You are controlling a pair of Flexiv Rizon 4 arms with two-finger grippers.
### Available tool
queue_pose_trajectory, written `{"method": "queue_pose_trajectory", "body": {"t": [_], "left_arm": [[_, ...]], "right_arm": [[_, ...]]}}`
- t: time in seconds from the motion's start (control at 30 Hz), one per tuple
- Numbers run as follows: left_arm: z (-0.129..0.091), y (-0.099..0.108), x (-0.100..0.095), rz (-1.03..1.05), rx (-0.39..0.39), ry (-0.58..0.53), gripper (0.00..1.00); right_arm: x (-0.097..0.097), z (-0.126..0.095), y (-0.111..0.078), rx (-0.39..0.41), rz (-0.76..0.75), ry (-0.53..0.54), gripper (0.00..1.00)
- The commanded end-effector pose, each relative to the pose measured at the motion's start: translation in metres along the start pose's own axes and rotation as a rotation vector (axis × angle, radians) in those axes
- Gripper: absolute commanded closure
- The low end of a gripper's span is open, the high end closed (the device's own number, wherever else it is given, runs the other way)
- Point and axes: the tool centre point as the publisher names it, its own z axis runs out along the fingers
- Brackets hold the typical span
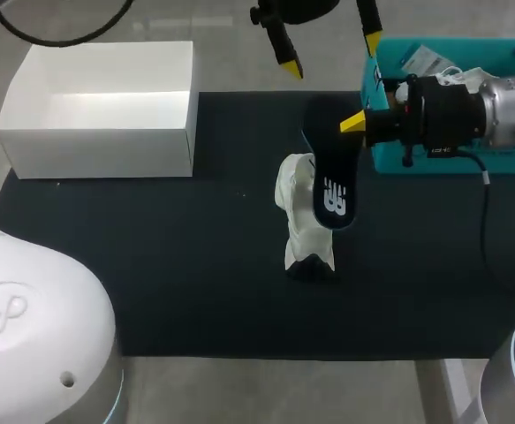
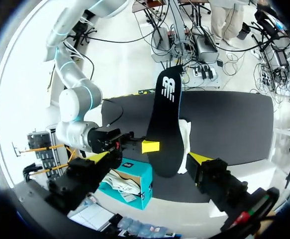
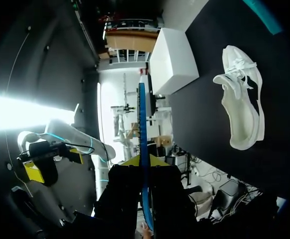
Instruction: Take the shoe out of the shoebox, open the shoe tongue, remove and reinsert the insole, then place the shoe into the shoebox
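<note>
A white shoe [image 1: 303, 221] lies on the black mat [image 1: 195, 283], seen also in the right wrist view [image 3: 241, 99]. Above it, my right gripper [image 1: 356, 122] is shut on one end of the black insole [image 1: 329, 172], which hangs in the air. The insole stands edge-on between its fingers [image 3: 144, 162]. My left gripper [image 1: 331, 53] hangs open over the mat's far edge, empty, facing the insole [image 2: 165, 124] from a short way off. The white shoebox [image 1: 107, 106] stands empty at the far left.
An open teal box [image 1: 451, 159] holding paper and small items stands at the far right, under my right arm, and shows beside the insole in the left wrist view [image 2: 132, 181]. The mat reaches the table's front edge.
</note>
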Motion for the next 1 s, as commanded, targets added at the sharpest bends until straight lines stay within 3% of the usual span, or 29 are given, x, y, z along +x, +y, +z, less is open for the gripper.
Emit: {"method": "queue_pose_trajectory", "body": {"t": [0.03, 0.3, 0.6, 0.77, 0.83, 1.0], "left_arm": [[-0.005, -0.006, 0.024, 0.016, -0.043, -0.528, 0.0], [-0.015, -0.007, 0.027, -0.008, -0.094, -0.861, 0.0], [-0.037, 0.002, 0.032, -0.151, -0.076, -1.17, 0.0], [-0.049, -0.001, 0.033, -0.177, -0.052, -1.265, 0.0], [-0.049, -0.005, 0.032, -0.195, -0.018, -1.253, 0.0], [-0.049, -0.005, 0.032, -0.195, -0.018, -1.253, 0.0]], "right_arm": [[0.0, -0.003, 0.001, 0.001, 0.0, 0.001, 1.0], [0.006, -0.008, 0.002, 0.002, -0.011, 0.024, 1.0], [0.007, -0.013, 0.003, -0.001, -0.016, 0.029, 1.0], [0.005, -0.014, 0.003, 0.0, -0.011, 0.03, 1.0], [0.004, -0.014, 0.003, 0.0, -0.01, 0.031, 1.0], [0.004, -0.014, 0.003, -0.001, -0.01, 0.035, 1.0]]}}
